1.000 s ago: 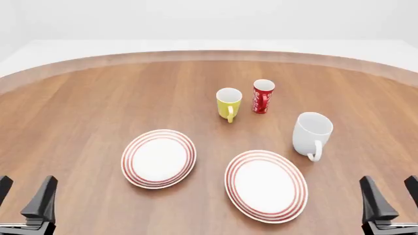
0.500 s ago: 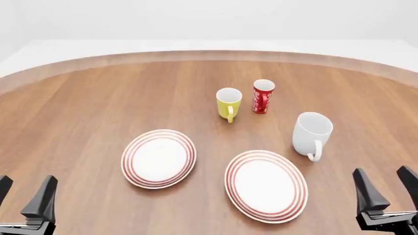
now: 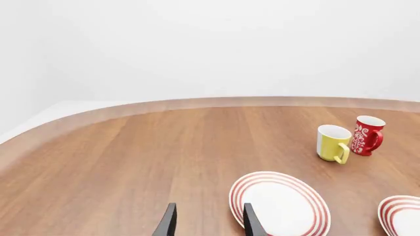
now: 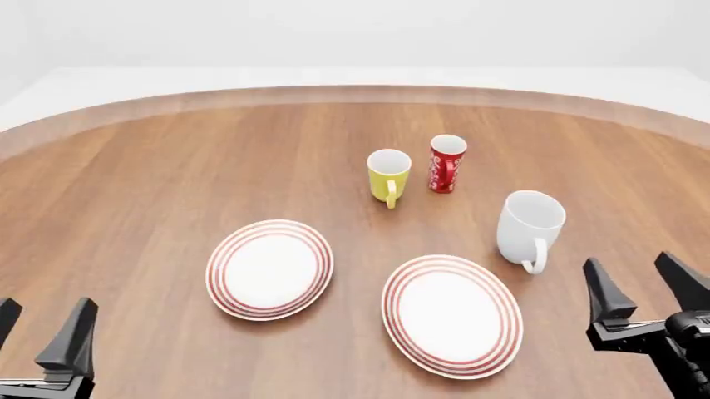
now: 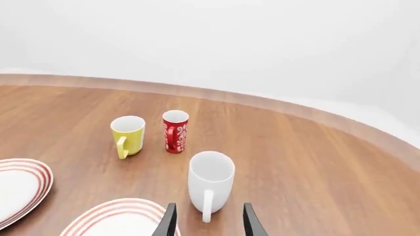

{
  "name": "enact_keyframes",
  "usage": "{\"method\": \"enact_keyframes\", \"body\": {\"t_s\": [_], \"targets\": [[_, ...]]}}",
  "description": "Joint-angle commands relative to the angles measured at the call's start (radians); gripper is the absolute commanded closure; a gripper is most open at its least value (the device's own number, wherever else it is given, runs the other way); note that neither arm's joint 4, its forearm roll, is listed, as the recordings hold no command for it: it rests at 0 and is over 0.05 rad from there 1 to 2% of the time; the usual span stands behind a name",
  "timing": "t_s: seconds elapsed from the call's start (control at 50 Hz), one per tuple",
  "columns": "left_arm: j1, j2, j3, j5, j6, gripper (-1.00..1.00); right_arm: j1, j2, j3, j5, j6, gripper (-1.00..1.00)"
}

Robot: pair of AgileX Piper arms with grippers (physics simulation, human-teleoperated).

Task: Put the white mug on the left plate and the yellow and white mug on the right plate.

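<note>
The white mug (image 4: 530, 228) stands upright at the right, its handle toward the near edge; it also shows in the right wrist view (image 5: 210, 183). The yellow and white mug (image 4: 388, 175) stands mid-table, seen too in the wrist views (image 3: 333, 143) (image 5: 128, 135). The left plate (image 4: 269, 268) and the right plate (image 4: 451, 314) lie empty near the front. My right gripper (image 4: 640, 293) is open and empty, just right of and nearer than the white mug. My left gripper (image 4: 39, 332) is open and empty at the front left corner.
A slim red mug with white marks (image 4: 446, 163) stands right beside the yellow and white mug. The wooden table (image 4: 155, 174) has a curved far edge.
My right gripper has risen and moved forward and a little left, toward the white mug. The left gripper and all mugs and plates have stayed put.
</note>
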Motion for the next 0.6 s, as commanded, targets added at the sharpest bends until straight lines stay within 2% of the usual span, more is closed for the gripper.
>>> {"method": "enact_keyframes", "body": {"t_s": [0.02, 0.32, 0.6], "targets": [[0.0, 0.0, 0.0, 0.0, 0.0, -1.0, -0.013, 0.148, -0.015, -0.121, -0.015, -1.0], [0.0, 0.0, 0.0, 0.0, 0.0, -1.0, -0.031, 0.292, -0.045, -0.2, 0.012, -1.0], [0.0, 0.0, 0.0, 0.0, 0.0, -1.0, -0.028, 0.404, -0.06, -0.278, 0.012, -1.0]]}}
